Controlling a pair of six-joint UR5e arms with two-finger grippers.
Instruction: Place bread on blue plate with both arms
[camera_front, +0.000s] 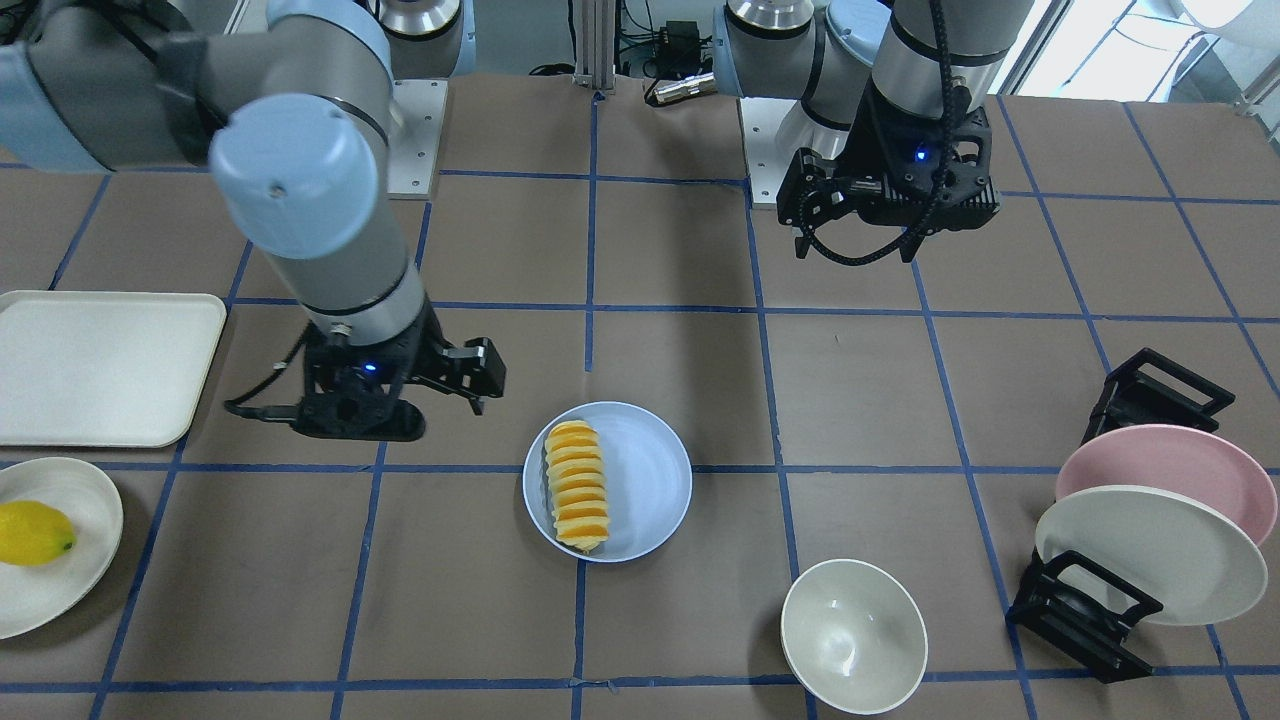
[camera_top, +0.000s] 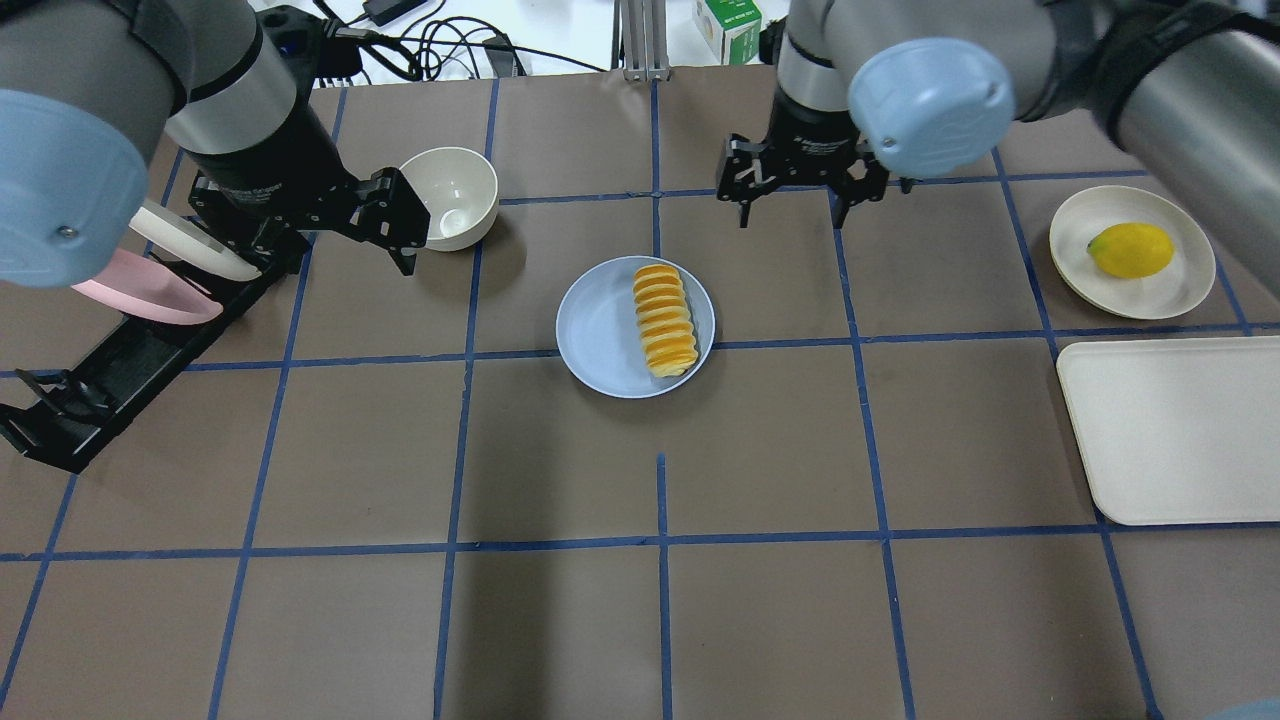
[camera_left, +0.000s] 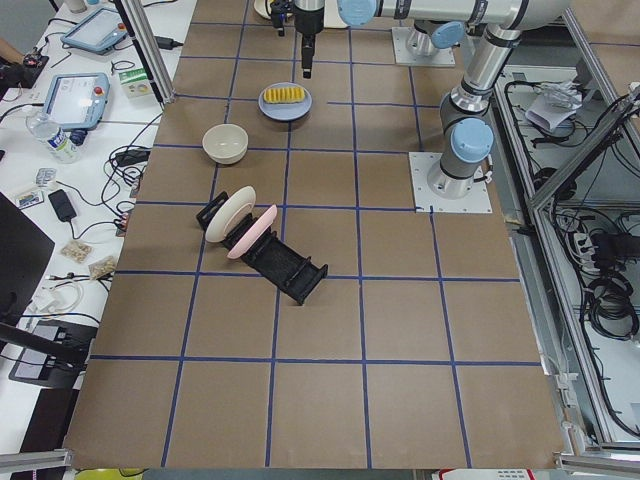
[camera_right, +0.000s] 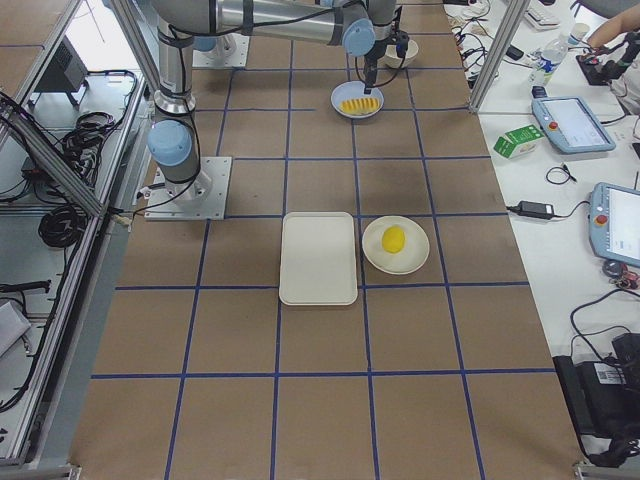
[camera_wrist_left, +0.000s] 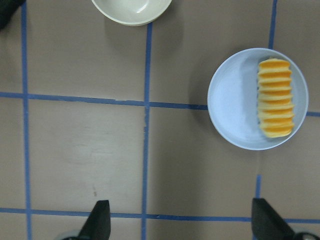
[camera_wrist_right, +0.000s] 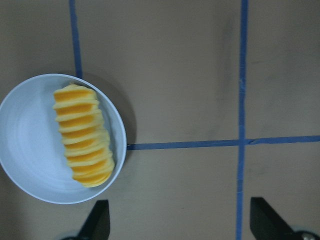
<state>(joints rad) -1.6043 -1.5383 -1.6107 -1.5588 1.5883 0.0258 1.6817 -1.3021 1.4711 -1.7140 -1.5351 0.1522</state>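
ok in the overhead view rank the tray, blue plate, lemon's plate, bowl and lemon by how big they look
1. cream tray, largest, even though it is cut off by the frame edge
2. blue plate and cream plate look alike, so they are not ranked
3. white bowl
4. lemon, smallest

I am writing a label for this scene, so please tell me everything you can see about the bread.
The bread is a short loaf of thin slices set in one row, orange-yellow with pale cream edges, seemingly a plastic toy. It lies whole on the blue plate, off centre, along the side toward the robot's right, its length pointing away from the robot. Only the plate touches it; nothing holds it.
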